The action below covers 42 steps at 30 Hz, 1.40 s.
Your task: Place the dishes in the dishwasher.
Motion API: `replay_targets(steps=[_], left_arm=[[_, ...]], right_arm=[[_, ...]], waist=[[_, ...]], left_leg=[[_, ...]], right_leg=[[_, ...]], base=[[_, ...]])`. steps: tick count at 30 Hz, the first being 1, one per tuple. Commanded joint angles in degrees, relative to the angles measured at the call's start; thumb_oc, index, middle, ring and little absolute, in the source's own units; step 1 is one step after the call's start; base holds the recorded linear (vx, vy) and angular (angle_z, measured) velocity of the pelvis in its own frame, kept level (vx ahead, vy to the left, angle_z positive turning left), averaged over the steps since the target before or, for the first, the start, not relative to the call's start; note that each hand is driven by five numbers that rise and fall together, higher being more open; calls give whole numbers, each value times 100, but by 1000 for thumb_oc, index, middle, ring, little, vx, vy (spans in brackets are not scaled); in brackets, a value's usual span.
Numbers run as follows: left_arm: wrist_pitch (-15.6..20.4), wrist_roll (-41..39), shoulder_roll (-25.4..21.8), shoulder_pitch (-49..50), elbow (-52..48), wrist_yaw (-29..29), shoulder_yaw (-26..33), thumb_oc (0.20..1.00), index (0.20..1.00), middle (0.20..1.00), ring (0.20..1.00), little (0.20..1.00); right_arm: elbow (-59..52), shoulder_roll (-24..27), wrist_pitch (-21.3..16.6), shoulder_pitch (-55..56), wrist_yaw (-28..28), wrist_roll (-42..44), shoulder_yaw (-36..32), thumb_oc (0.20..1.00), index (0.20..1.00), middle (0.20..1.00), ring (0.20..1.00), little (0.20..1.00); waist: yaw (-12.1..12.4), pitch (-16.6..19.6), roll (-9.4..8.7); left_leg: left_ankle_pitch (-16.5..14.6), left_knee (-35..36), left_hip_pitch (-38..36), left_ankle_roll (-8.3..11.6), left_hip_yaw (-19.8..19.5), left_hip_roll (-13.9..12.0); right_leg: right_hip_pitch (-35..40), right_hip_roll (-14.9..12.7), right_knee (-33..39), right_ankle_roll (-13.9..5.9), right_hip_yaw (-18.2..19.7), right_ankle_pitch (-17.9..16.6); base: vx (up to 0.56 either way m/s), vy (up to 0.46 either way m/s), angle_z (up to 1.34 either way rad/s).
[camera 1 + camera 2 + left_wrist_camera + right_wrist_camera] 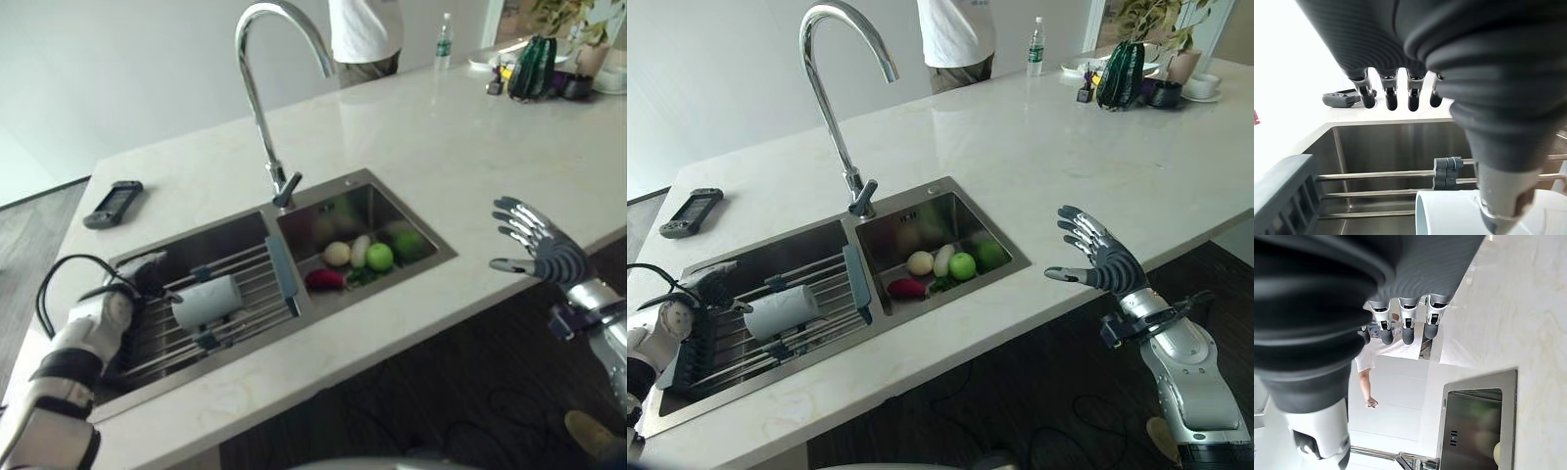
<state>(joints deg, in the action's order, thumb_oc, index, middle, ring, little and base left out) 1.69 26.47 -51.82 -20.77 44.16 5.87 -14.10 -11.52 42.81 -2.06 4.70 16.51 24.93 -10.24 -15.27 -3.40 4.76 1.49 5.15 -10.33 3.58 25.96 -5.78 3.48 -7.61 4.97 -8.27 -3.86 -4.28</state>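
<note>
A white cup [206, 302] lies on its side on the roll-up drying rack [257, 279] across the left sink basin [211, 235]. My left hand [106, 311] hovers over the rack's left end, just left of the cup. Its fingers [1387, 95] are straight and open, and its thumb [1501, 196] hangs close above the cup [1449, 213] without gripping it. My right hand [544, 250] is held open, fingers [1406, 328] spread, above the counter's front edge to the right of the sink, holding nothing.
The right basin [372, 211] holds a green apple [379, 257], a pale potato [336, 254] and other vegetables. A tall faucet [263, 93] rises behind the sink. A dark handset [114, 203] lies on the counter at back left. A person [364, 29], a bottle [444, 41] and tableware [534, 67] are at the far side.
</note>
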Motion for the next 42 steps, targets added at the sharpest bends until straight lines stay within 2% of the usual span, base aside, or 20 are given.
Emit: replay_targets(steps=[1, 17, 31, 35, 42], left_arm=[[62, 304, -446, -503, 306, -54, 22, 1000, 1000, 1000, 1000, 1000], [137, 330, -263, -522, 519, 286, -117, 1000, 1000, 1000, 1000, 1000], [189, 344, -36, -497, 705, 244, -183, 1000, 1000, 1000, 1000, 1000], [128, 376, 177, -410, 705, 207, -235, 1000, 1000, 1000, 1000, 1000], [72, 371, 284, -307, 639, 150, -217, 1000, 1000, 1000, 1000, 1000]], right_arm=[[-153, 286, -392, -395, -15, 190, -214, 1000, 1000, 1000, 1000, 1000], [-190, 366, -402, -249, 77, 214, -368, 1000, 1000, 1000, 1000, 1000], [-283, 404, -396, -225, 149, 259, -441, 1000, 1000, 1000, 1000, 1000], [-255, 378, -402, -257, 115, 231, -409, 1000, 1000, 1000, 1000, 1000], [-298, 324, -395, -236, 66, 162, -410, 1000, 1000, 1000, 1000, 1000]], waist=[[34, 178, -155], [-123, 173, -203], [-196, 191, -237], [-180, 201, -242], [-153, 186, -254]], left_leg=[[-331, -15, -180, 9, -239, -16], [-379, -15, -197, -49, -148, 22], [-387, -15, -213, -49, -6, -4], [-392, -15, -205, -44, -22, -8], [-385, -15, -208, -36, -33, -14]], right_leg=[[282, -163, 3, -250, -578, 103], [185, -96, 3, -252, -341, 68], [136, -87, 3, -259, -341, 51], [130, -89, 3, -260, -350, 54], [144, -96, 3, -256, -394, 59]], base=[[42, 24, -1], [23, 10, -5], [-17, -5, -6], [-25, -7, 0], [0, 0, 0]])
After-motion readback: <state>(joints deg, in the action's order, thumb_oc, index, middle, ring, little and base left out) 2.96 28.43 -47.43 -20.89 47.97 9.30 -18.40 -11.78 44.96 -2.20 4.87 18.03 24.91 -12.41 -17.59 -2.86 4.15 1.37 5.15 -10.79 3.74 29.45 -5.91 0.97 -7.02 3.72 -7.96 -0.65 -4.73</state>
